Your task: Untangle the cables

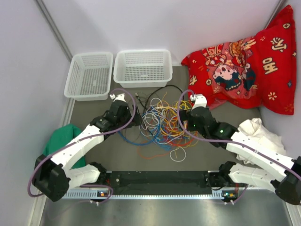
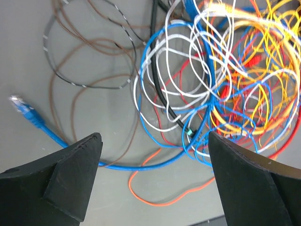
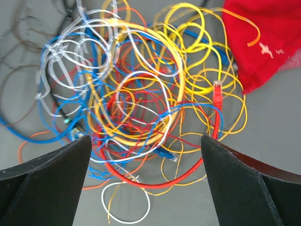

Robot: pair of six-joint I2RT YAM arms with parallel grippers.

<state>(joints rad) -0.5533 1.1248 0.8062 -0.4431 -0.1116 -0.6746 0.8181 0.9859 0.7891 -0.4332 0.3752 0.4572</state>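
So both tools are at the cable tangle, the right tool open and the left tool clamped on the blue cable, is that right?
Not quite. The left tool is open too and grips nothing; in the left wrist view the blue cable lies loose below it. The rest holds: both tools are at the cable tangle, the right tool open.

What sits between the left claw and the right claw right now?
The tangled cables: in the top view the pile fills the stretch between the left claw and the right claw, both open.
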